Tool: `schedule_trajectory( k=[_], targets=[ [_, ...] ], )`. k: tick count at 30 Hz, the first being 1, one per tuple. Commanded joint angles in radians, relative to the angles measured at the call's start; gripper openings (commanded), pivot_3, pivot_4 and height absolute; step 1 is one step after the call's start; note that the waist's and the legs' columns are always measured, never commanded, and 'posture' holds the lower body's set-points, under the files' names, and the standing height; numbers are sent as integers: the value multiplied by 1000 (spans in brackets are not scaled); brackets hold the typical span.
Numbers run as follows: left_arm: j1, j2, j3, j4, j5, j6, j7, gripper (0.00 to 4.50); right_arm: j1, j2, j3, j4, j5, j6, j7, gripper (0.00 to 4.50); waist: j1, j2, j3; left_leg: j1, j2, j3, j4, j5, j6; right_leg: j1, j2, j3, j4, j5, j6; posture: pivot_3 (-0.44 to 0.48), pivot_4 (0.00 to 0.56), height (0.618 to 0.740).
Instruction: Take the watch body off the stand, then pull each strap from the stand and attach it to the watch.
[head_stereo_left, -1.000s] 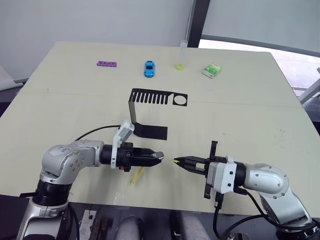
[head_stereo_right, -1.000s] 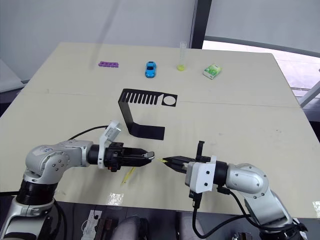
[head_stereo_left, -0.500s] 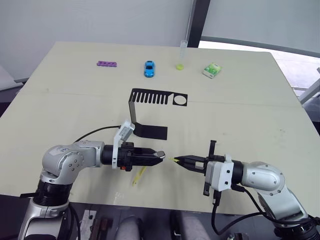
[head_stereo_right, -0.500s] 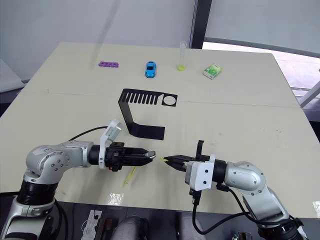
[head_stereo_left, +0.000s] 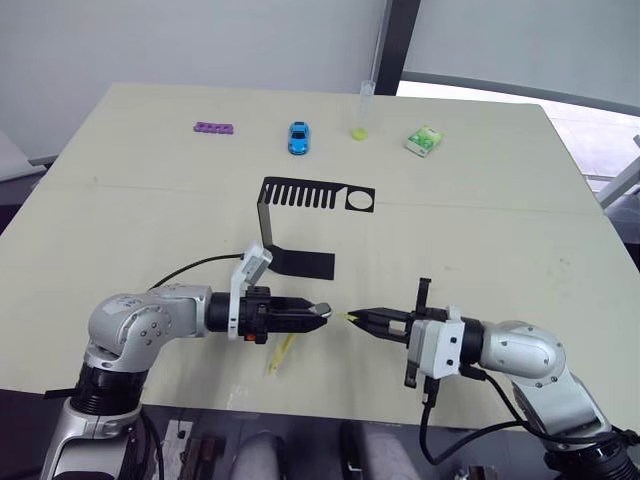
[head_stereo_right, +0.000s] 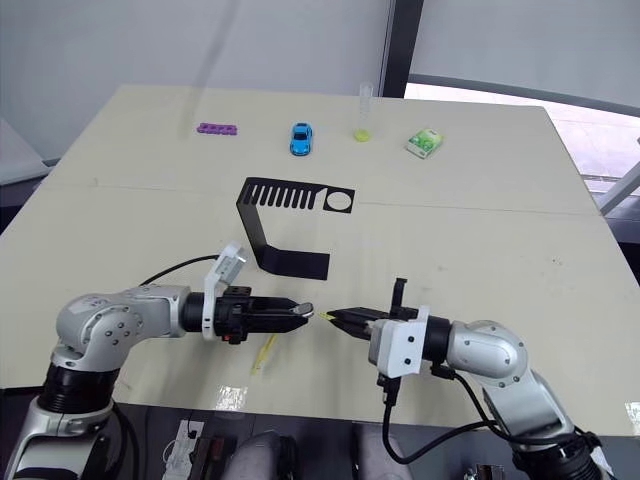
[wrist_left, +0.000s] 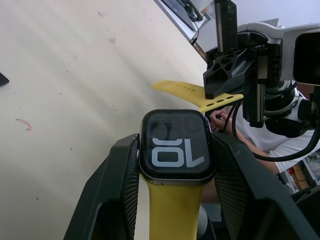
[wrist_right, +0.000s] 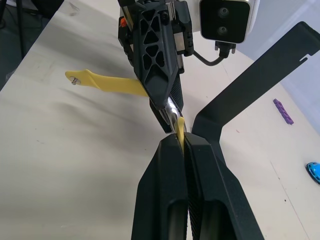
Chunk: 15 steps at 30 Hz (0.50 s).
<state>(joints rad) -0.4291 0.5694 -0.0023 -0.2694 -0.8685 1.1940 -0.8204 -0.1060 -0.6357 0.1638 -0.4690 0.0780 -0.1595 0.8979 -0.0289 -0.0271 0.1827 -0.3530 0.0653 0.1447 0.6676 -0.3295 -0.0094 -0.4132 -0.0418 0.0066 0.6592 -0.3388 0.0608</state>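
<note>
While clamped on the watch body (wrist_left: 176, 145), with one yellow strap (head_stereo_left: 279, 351) hanging below, left gripper (head_stereo_left: 318, 313) at lower centre. Right gripper (head_stereo_left: 362, 320) pinched on second strap (wrist_left: 196, 93), tip just beside the watch. Empty stand (head_stereo_left: 300, 225) behind, mid-frame.

Far edge of worktop (head_stereo_left: 150, 200): purple block strip (head_stereo_left: 214, 128), blue toy car (head_stereo_left: 298, 138), clear tube (head_stereo_left: 363, 108), green-white packet (head_stereo_left: 423, 141).

Head pair high, wrist cameras close.
Both eyes look down over the table (head_stereo_left: 480, 230); each wrist camera faces the other gripper, sharing the watch body (wrist_left: 176, 145).
</note>
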Motion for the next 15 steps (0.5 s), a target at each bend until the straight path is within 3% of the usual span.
schedule_trajectory(
  k=[1, 15],
  targets=[
    [-6, -2, 4, -38, -28, 4, 4, 1632, -8, 7, 5, -17, 4, -24, -13, 0, 0, 0, 0, 0, 0, 0, 0, 0, 0, 0, 0, 0, 0, 0, 0, 0, 150, 740],
    [-11, -13, -8, -28, -20, 10, 28, 1632, -21, 8, 10, -5, 5, -29, -11, 0, 0, 0, 0, 0, 0, 0, 0, 0, 0, 0, 0, 0, 0, 0, 0, 0, 150, 740]
  ],
)
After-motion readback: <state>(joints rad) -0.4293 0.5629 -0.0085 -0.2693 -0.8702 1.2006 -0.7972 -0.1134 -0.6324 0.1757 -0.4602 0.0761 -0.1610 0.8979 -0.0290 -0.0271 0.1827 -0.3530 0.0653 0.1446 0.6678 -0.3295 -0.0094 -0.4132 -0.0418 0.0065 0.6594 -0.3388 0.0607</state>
